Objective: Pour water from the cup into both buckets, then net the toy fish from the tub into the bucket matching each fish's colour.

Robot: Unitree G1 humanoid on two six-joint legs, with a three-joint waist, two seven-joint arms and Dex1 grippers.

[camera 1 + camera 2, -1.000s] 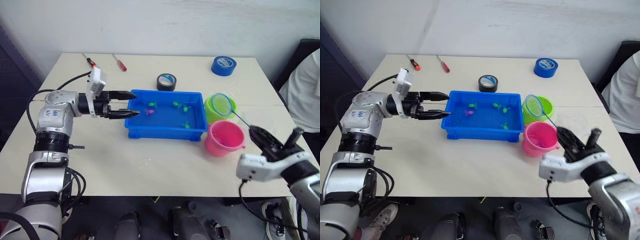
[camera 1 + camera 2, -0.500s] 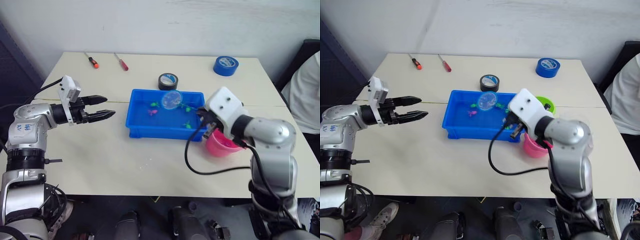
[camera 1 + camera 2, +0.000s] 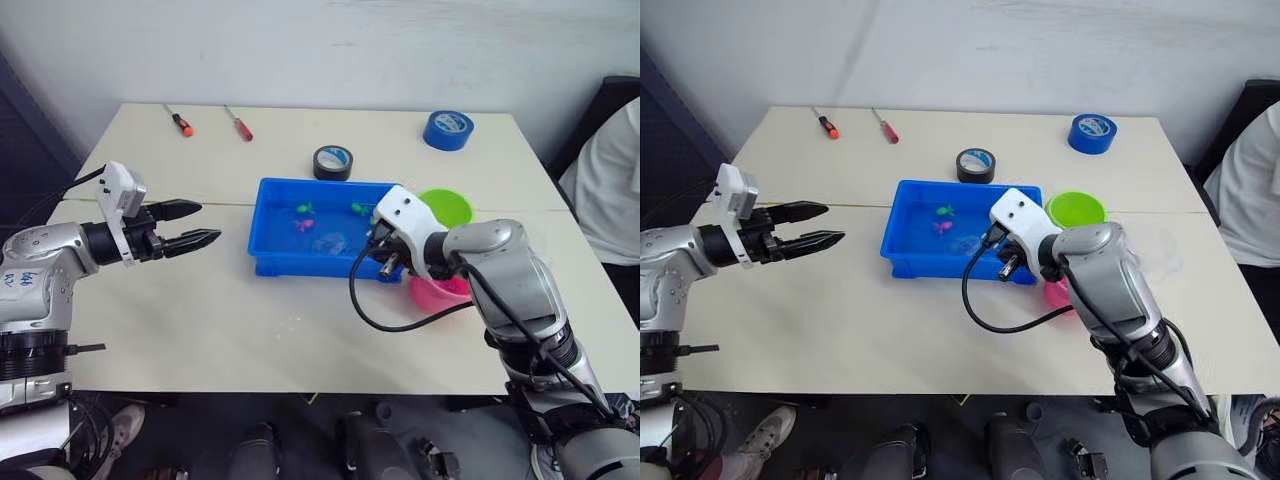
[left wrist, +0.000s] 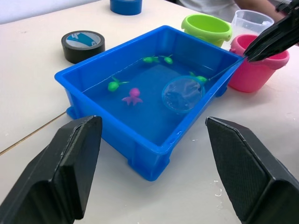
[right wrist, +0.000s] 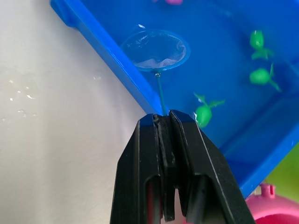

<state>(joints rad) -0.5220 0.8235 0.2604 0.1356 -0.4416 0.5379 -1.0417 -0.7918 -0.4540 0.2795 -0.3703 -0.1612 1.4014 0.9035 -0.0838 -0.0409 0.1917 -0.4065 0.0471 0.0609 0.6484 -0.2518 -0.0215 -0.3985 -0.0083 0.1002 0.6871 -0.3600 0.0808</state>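
Clamping net [image 5: 155,49] handle, right gripper [image 5: 162,122], hoop in tub [image 4: 140,154]

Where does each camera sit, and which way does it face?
Left eye, right eye: on the head, facing forward and down over the table; both arms show, and the tub.
Left wrist: on the left arm, facing along the open left tool at the tub, net and fish.
Right wrist: on the right arm, facing along the right tool, shut on the net's handle.
Shared: both wrist views show the net in the tub.
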